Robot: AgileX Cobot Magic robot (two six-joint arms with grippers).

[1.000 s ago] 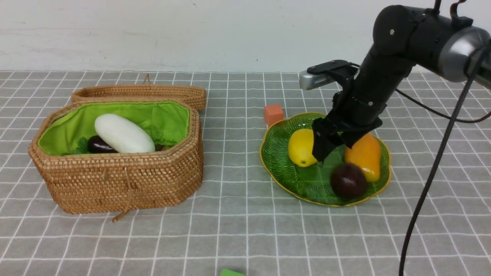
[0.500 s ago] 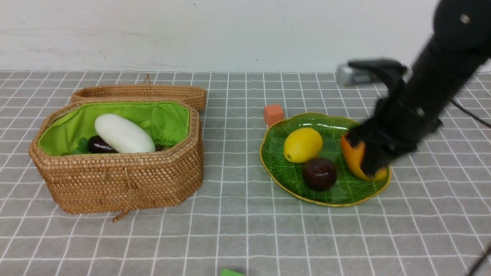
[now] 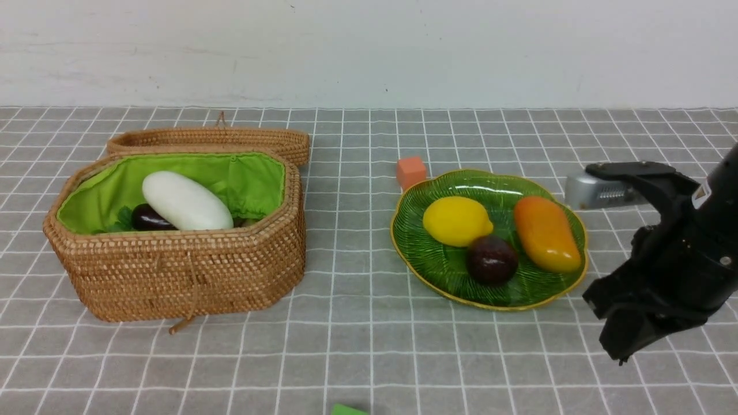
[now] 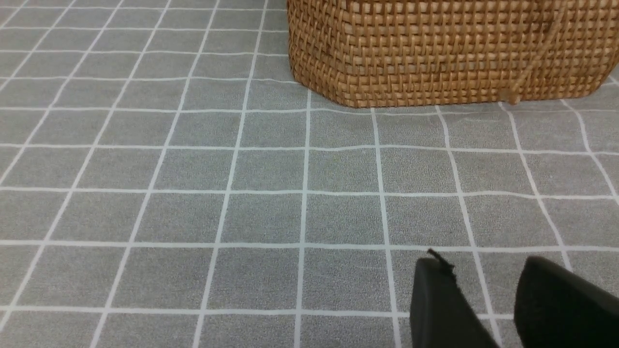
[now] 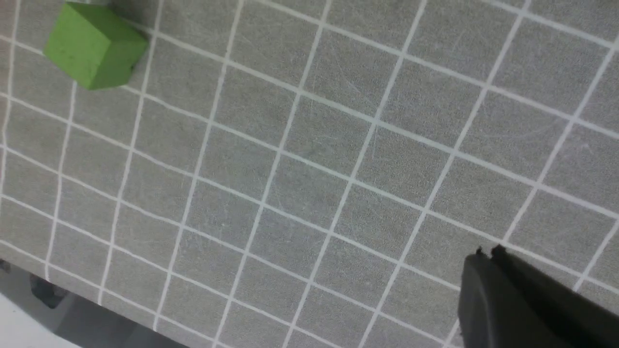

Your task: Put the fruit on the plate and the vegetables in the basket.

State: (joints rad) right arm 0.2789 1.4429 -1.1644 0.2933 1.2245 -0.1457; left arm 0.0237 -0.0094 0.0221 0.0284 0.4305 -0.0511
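Withdrawn from the plate to the near right of the table, the right tool is now closed and empty; the left tool is part open, holding nothing. Lemon, maroon ball and mango lie on the plate. Farther left, the wicker basket shows radish and eggplant; the carrot is unseen, so sorting looks nearly or fully done.

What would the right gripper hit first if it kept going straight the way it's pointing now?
Most likely just the checked tablecloth: the shut right gripper points down at bare cloth, with the green block well off to the side.
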